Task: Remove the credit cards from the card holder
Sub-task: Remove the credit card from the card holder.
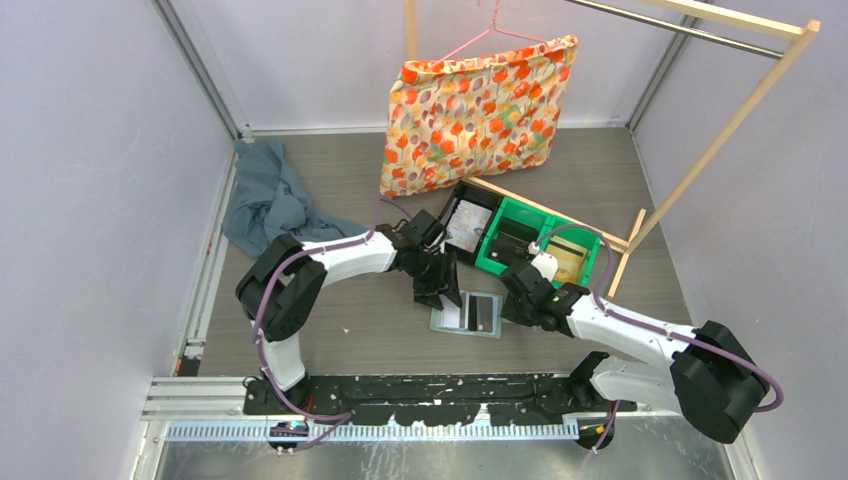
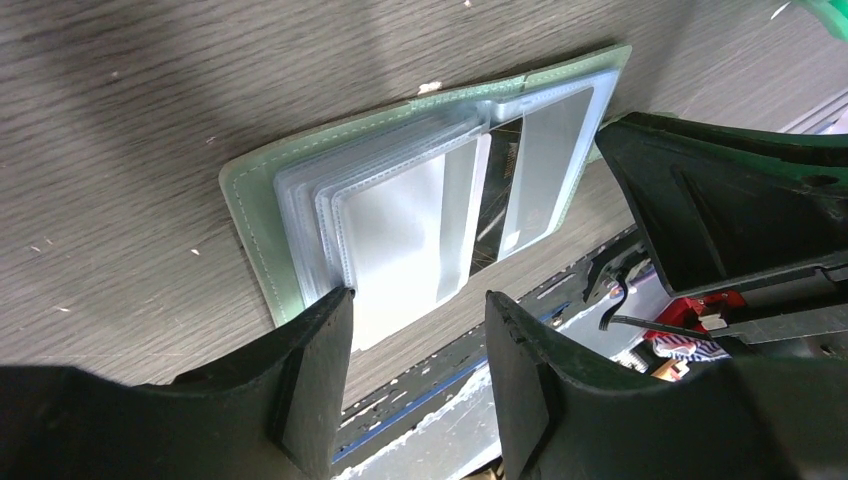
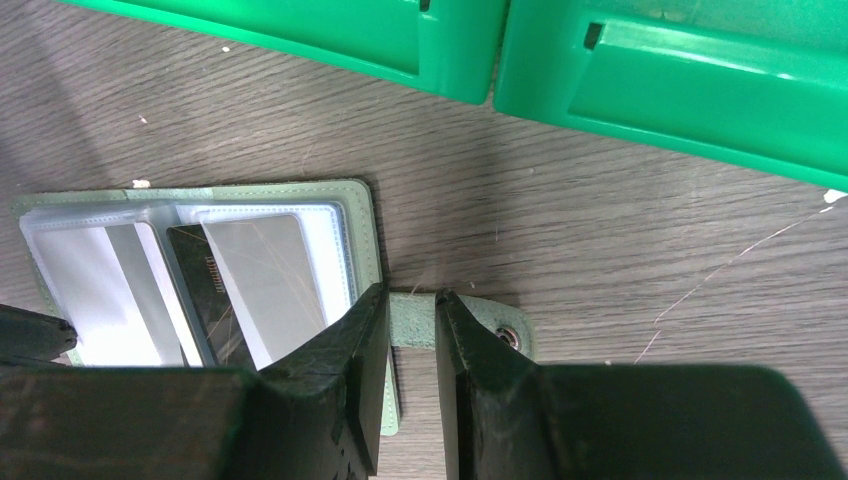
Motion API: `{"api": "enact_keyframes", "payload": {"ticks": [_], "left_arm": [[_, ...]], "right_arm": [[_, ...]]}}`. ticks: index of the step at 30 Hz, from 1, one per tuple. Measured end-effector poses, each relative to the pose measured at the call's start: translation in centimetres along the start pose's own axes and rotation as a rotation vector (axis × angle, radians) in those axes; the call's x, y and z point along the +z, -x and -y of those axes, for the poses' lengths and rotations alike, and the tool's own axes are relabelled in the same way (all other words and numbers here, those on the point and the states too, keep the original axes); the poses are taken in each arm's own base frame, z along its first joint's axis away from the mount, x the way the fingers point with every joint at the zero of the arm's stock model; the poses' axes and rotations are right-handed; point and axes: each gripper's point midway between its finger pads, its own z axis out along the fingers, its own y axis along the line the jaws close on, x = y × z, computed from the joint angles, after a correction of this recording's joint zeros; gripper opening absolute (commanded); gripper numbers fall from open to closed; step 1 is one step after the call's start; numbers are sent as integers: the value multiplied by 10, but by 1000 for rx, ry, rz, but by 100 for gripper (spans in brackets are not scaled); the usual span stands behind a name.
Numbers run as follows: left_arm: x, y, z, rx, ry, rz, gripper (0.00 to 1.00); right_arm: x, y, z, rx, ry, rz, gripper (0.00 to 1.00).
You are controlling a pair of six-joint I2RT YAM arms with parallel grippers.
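Note:
The pale green card holder [image 1: 468, 314] lies open and flat on the table, clear pockets up. In the left wrist view the holder [image 2: 250, 210] shows a whitish card [image 2: 400, 230], a dark card [image 2: 495, 200] and a grey card [image 2: 545, 160] in the pockets. My left gripper [image 2: 418, 300] is open over the holder's near edge, its left fingertip [image 2: 335, 305] at the pocket stack. My right gripper [image 3: 410, 295] stands at the holder's right edge [image 3: 365, 230], jaws a narrow gap apart, straddling the snap tab [image 3: 470, 325]. A grey card [image 3: 265, 280] and a dark card [image 3: 205, 290] show there.
Two bright green bins [image 1: 540, 245] and a black tray [image 1: 465, 220] sit just behind the holder. A floral cloth [image 1: 480, 110] hangs on a wooden rack [image 1: 720, 130]. A blue-grey cloth [image 1: 270, 200] lies at the back left.

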Motion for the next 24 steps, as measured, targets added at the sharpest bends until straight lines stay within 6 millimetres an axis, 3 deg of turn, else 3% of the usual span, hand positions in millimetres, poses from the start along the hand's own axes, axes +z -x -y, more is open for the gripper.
{"api": "enact_keyframes", "payload": {"ticks": [24], "left_arm": [[1, -3, 0, 50, 68, 24, 54]], "right_arm": [[1, 1, -2, 1, 7, 4, 28]]}}
